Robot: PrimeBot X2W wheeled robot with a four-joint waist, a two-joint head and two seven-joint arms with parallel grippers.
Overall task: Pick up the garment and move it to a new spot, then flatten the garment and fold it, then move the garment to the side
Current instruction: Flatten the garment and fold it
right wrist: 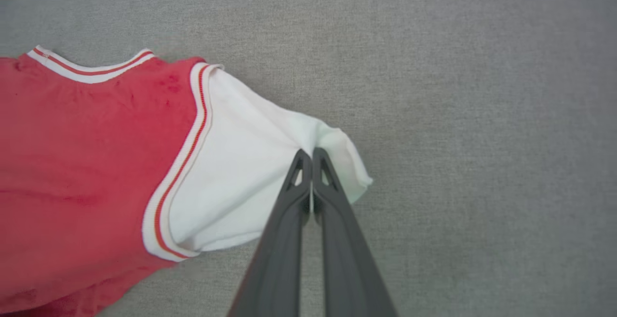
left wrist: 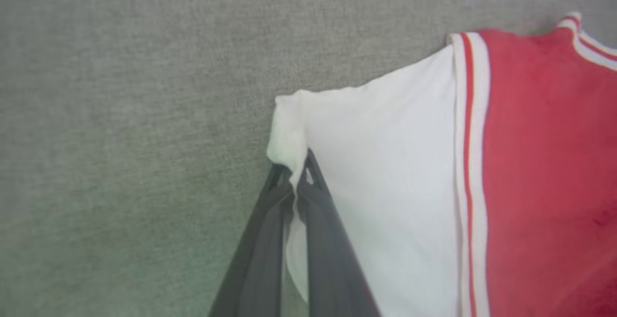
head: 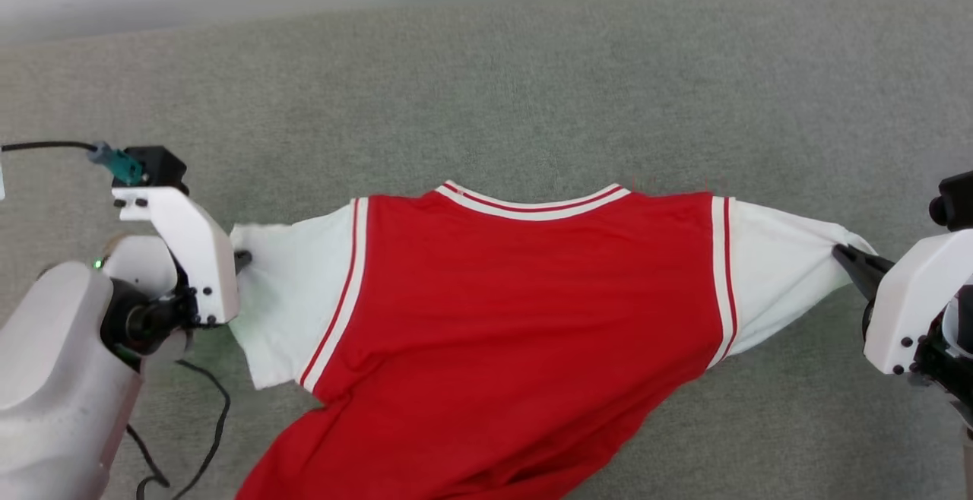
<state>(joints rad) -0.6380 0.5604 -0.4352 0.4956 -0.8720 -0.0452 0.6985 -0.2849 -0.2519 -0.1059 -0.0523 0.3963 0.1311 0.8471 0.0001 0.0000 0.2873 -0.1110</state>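
**Head view.** I see the red soft-fabric jersey shirt with white short sleeves spread flat on the grey-green textured fabric surface. Its collar points toward the far edge and its lower part runs off the bottom of the view. My left gripper meets the outer edge of the sleeve on my left. My right gripper has the sleeve on my right by its end, and the cloth there is drawn out to a point. A thin black cable lies loose on the surface under my left arm.

**Left wrist view.** The two long dark fingers are closed on a bunched corner of the white cuff – a strip of white cloth shows between them. The red-and-white striped seam runs beside the red body at the right.

**Right wrist view.** The fingers are pressed tip to tip, pinching a fold of the other white sleeve. The sleeve's open end flares just past the tips. The striped collar trim sits at the upper left, on the same grey-green surface.
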